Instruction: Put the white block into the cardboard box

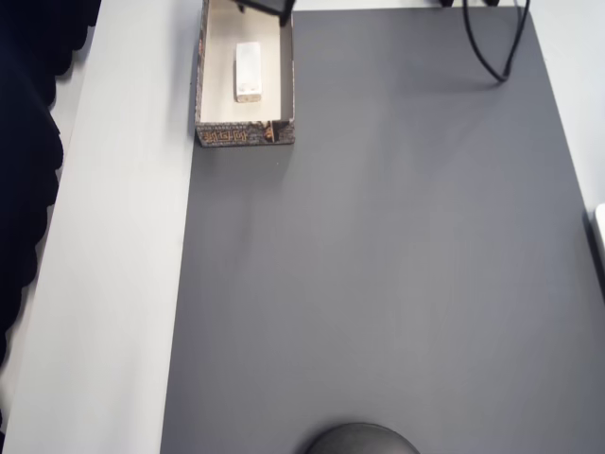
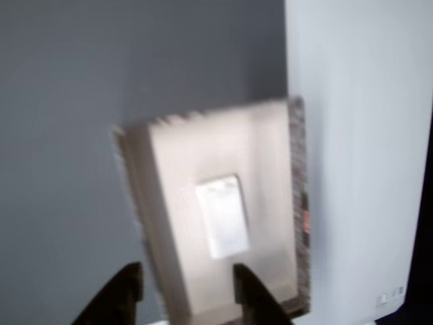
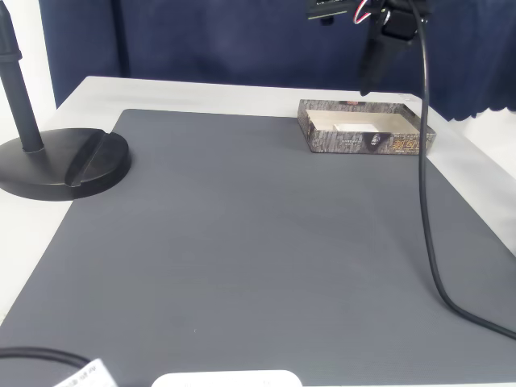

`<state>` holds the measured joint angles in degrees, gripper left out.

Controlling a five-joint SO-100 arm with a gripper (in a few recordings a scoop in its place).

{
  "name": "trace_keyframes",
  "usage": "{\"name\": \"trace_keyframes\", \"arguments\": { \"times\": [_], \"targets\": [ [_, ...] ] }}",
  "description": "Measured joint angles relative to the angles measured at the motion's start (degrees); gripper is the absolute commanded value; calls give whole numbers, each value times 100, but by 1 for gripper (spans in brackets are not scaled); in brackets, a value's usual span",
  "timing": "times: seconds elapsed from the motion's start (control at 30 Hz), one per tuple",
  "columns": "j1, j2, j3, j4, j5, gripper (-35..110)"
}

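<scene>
Desk [image 1: 113,284] edge lay pale along the left of the overhead view, with the grey mat [image 1: 378,284] covering the rest. Moving right along the top, you had the cardboard box [image 1: 284,66] sitting at the mat's upper left corner, and the white block [image 1: 249,71] lay flat on its cream floor, clear of the walls on both long sides.

In the wrist view the block [image 2: 222,215] showed blurred inside the box [image 2: 295,203], and your fingers [image 2: 186,291] stood apart at the bottom of the picture with nothing between them: open and empty, held above the box and not touching the block.

In the fixed view the round black stand base [image 3: 64,161] sat at the far left, the box [image 3: 363,141] stood further right near the back of the mat, and the arm hung over it.

Judging from that, you were at the release-and-withdraw step; the placing itself looked done. Your next move called only for lifting straight up and away, keeping the fingers clear of the box walls so you did not drag or tip it.
</scene>
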<state>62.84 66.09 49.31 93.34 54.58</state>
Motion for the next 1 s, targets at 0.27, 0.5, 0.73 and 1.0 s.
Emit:
{"name": "trace_keyframes", "arguments": {
  "times": [0.27,0.5,0.73,1.0],
  "targets": [
    [-642,993,870,105,-1072,5],
    [-1512,1811,2021,105,-2039,-2],
    [-2479,2355,2716,105,-2971,-2],
    [-3674,2979,3445,176,-3691,-2]
  ]
}}
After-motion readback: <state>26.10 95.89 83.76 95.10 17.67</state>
